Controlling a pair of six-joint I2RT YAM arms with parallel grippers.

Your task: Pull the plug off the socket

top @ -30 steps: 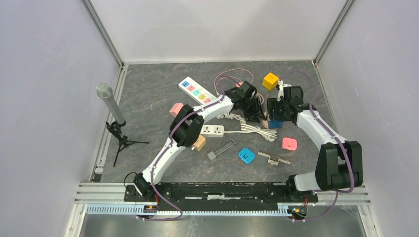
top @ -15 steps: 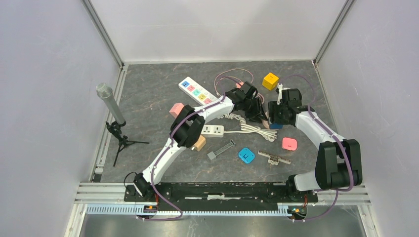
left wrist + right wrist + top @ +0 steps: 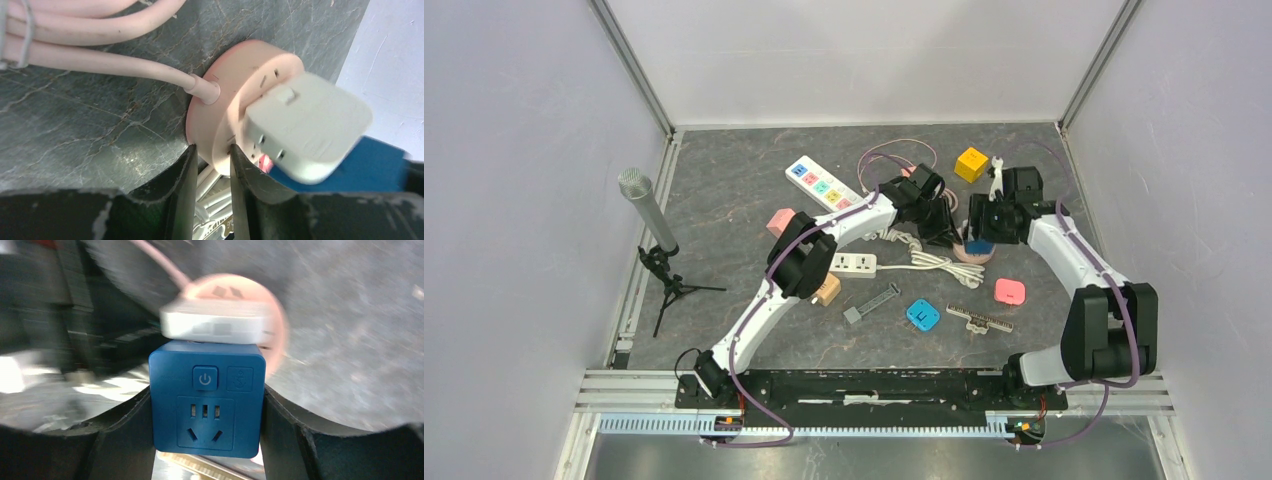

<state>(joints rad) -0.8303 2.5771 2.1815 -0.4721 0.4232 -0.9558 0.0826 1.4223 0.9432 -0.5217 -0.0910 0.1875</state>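
Both pairs of jaws are closed on something. The left gripper (image 3: 212, 155) pinches the rim of the pink round socket (image 3: 225, 100), one finger on each side of its edge. The right gripper (image 3: 206, 400) clamps the blue adapter block (image 3: 206, 430) by its two side faces.

The socket lies on the table (image 3: 75, 125) between the two wrists, and its pink cord (image 3: 100, 62) leaves from the side wall. A white plug (image 3: 310, 125) sits on the top face of the socket, and the blue block is just behind it and touching it. The right wrist view is blurred, so I cannot tell if the blue block is joined to the white plug, or if the pins are partly out already.

My judgement of the handling:
- All three bodies are hard plastic. They are stiff and light, and smooth enough to slip.
- The resistance should come only from the pin friction, and it should release suddenly.
- The flat sides of the blue block are the right place to hold, because the faces are parallel and the pads sit flat.
- The socket is thin and round, so the hold on the rim is small. I would pull straight along the pins without twisting, so that the disc does not turn out of the left fingers.
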